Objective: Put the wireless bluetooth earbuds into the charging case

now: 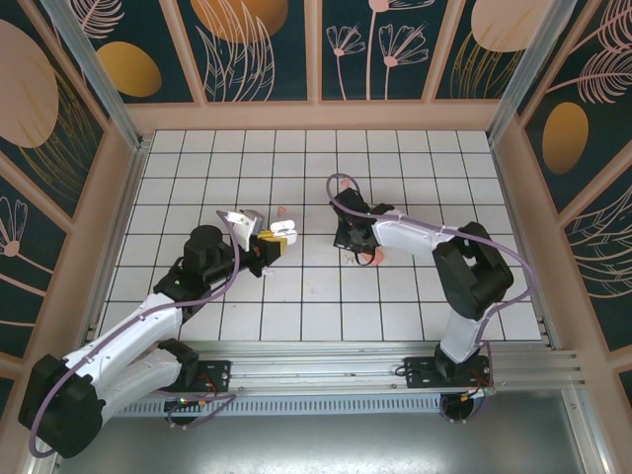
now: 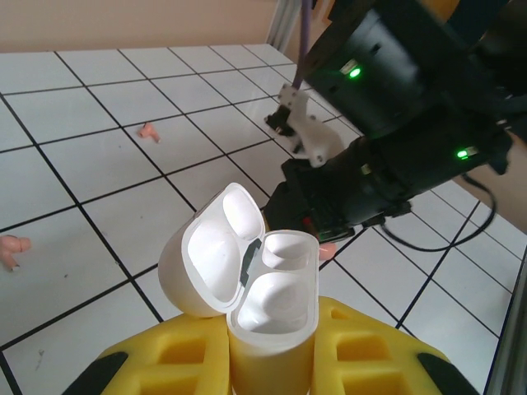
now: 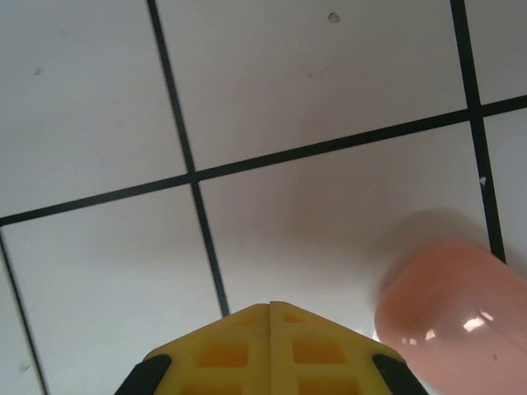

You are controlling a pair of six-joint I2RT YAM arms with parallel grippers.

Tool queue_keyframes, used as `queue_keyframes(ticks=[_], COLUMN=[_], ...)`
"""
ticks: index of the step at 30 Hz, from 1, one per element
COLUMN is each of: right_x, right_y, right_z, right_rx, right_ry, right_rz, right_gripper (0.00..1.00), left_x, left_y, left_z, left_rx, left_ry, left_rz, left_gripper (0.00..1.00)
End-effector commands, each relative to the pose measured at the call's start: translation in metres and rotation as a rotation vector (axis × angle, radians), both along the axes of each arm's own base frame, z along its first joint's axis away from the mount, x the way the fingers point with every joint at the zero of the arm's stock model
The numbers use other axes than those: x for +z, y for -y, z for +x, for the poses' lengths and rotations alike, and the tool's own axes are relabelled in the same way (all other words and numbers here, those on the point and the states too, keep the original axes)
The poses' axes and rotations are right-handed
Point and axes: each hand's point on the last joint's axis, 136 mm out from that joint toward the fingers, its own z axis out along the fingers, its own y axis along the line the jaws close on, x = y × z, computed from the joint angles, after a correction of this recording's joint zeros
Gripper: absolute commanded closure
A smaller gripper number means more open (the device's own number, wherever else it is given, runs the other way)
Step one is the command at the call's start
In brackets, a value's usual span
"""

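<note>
Top camera first: the left jaws are gripping the white charging case left of centre on the bench, its lid flipped open. The right arm is reaching in from the right, its jaws hanging low beside the pink case. A speck just above the white charging case is looking like a pink earbud.

On the left wrist camera, the white charging case is sitting clamped between the yellow fingers at bottom centre, mouth turned up. I can see that its wells are empty. One pink earbud is lying loose in the upper left, and another at the left edge.

On the right wrist camera, the right jaws are pressed together tip to tip at bottom centre, nothing showing between them, hovering over bare tile with the pink case at lower right.

I am judging the fetch to be the step in hand. To do it well, I am planning to hold the left arm steady, part the right jaws before descending, straddle the bud squarely, and pinch gently so it is not skidding away.
</note>
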Motion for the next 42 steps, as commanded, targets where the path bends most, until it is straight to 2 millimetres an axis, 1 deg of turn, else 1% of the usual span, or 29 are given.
queue_keyframes(ticks=[1,5,8,14,21,25,29,31,36,39,42], right_x=[-0.006,-0.018,-0.026,-0.031,-0.03,-0.027,-0.02,-0.014,0.01,0.011,0.007], right_y=[-0.006,-0.017,-0.021,-0.025,-0.023,-0.021,-0.018,-0.018,-0.016,-0.003,0.007], right_z=[0.0,-0.004,-0.007,-0.019,-0.038,-0.044,-0.049,-0.049,-0.027,-0.015,-0.006], right_rx=[0.044,0.111,0.138,0.165,0.187,0.191,0.195,0.195,0.171,0.131,0.113], right_ry=[-0.029,-0.058,-0.086,-0.109,-0.12,-0.118,-0.107,-0.092,-0.022,-0.021,-0.03], right_rz=[-0.013,-0.015,-0.026,-0.037,-0.058,-0.064,-0.074,-0.077,-0.103,-0.118,-0.115], right_gripper=[1.0,1.0,1.0,1.0,1.0,1.0,1.0,1.0,1.0,1.0,1.0], left_x=[0.012,0.009,0.009,0.009,0.007,0.009,0.01,0.011,0.013,0.014,0.017], left_y=[-0.001,-0.002,-0.002,-0.004,-0.005,-0.005,-0.005,-0.005,-0.004,-0.004,-0.004], left_z=[0.001,0.0,0.0,0.0,-0.001,-0.002,-0.002,-0.003,-0.003,-0.003,-0.003], left_rx=[0.011,0.013,0.012,0.02,0.023,0.022,0.023,0.021,0.016,0.013,0.017], left_ry=[0.029,0.025,0.024,0.026,0.023,0.021,0.021,0.021,0.022,0.022,0.026], left_rz=[-0.006,-0.002,-0.002,0.003,0.003,-0.002,-0.008,-0.012,-0.021,-0.023,-0.027], left_gripper=[1.0,1.0,1.0,1.0,1.0,1.0,1.0,1.0,1.0,1.0,1.0])
